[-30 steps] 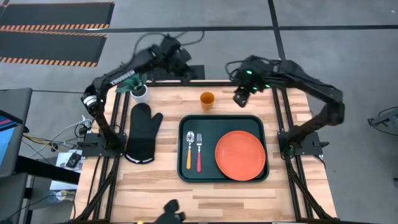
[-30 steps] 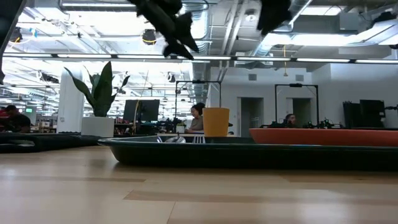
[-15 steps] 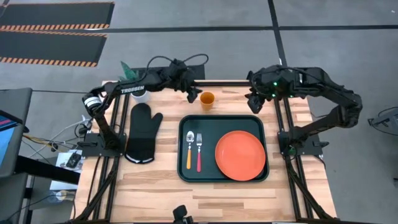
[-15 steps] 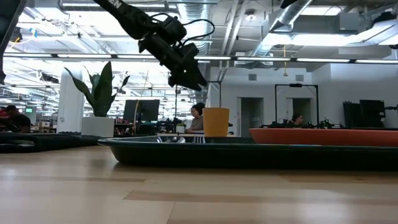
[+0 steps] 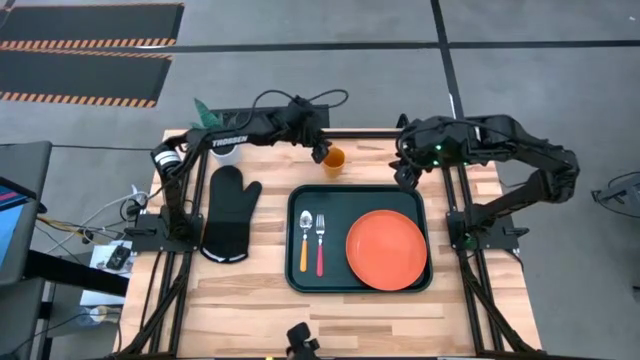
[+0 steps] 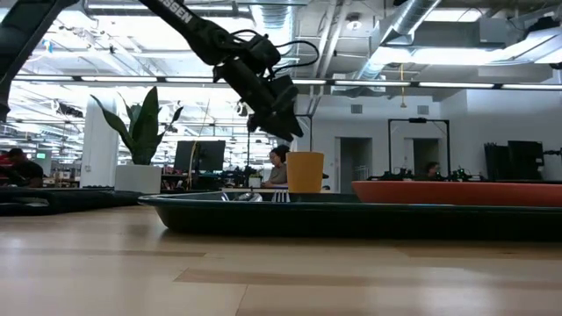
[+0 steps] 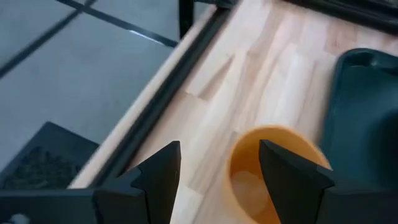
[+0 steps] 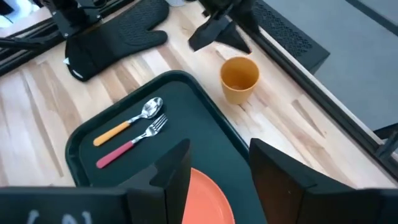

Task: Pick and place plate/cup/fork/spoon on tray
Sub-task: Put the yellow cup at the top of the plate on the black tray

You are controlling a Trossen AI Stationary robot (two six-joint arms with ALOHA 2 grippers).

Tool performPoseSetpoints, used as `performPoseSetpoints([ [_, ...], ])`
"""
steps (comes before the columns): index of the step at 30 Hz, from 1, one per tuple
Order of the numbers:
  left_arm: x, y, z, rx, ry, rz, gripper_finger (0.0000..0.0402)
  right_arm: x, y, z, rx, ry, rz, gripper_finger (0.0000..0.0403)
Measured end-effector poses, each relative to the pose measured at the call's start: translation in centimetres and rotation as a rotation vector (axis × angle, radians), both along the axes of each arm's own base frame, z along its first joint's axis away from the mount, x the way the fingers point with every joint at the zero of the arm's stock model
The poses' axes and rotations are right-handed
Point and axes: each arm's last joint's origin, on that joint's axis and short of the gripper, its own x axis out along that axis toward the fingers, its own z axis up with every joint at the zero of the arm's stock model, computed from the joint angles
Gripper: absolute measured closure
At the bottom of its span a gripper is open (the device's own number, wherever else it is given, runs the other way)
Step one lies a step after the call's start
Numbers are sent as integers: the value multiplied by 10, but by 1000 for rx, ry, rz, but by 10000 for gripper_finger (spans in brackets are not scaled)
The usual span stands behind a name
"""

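On the far side of the table (image 5: 250,300), past the tray (image 5: 358,282), the cup (image 5: 333,160) stands alone on the wood. It is the only dish not on the tray yet. The plate (image 5: 386,249) lies on the right part of the tray. The spoon (image 5: 305,240) and the fork (image 5: 320,243) lie side by side on the left part.

The left gripper (image 5: 322,152) has come down slowly toward the cup. A second ago it was higher up, near the cup. Now it hangs just beside the cup, on the cup's far left. Its jaws are half open and hold nothing. In the left wrist view the cup (image 7: 273,171) sits right by one finger, not quite between the two.

The right gripper (image 5: 405,175) has pulled back toward the far right corner of the tray. It hangs there open and empty.

So the left arm looks set to grab the cup next. It should slide over a bit more so the cup sits in the gap, then squeeze

The black oven mitt (image 5: 230,212) lies to the left of the tray
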Motion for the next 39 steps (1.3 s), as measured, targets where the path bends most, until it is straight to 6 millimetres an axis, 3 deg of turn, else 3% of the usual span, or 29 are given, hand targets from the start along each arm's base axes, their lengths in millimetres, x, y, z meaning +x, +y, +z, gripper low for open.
performPoseSetpoints([
  [6,1,0,-9,-15,33,-48,198,1,8,0,-6,-4,22,220],
  [17,14,-8,-46,-64,146,-60,201,1,11,0,4,-12,14,223],
  [20,14,-7,-51,-82,161,-36,228,2,13,0,10,-15,20,223],
  [24,14,-6,-50,-70,169,-13,306,2,16,0,14,-16,28,223],
  [28,18,-6,-38,-71,168,-2,389,2,18,0,13,-15,37,223],
  [31,23,-8,-20,-65,173,6,397,1,18,0,14,-14,37,223],
  [39,38,-28,59,-88,152,-78,400,-9,17,0,31,-1,-51,223],
])
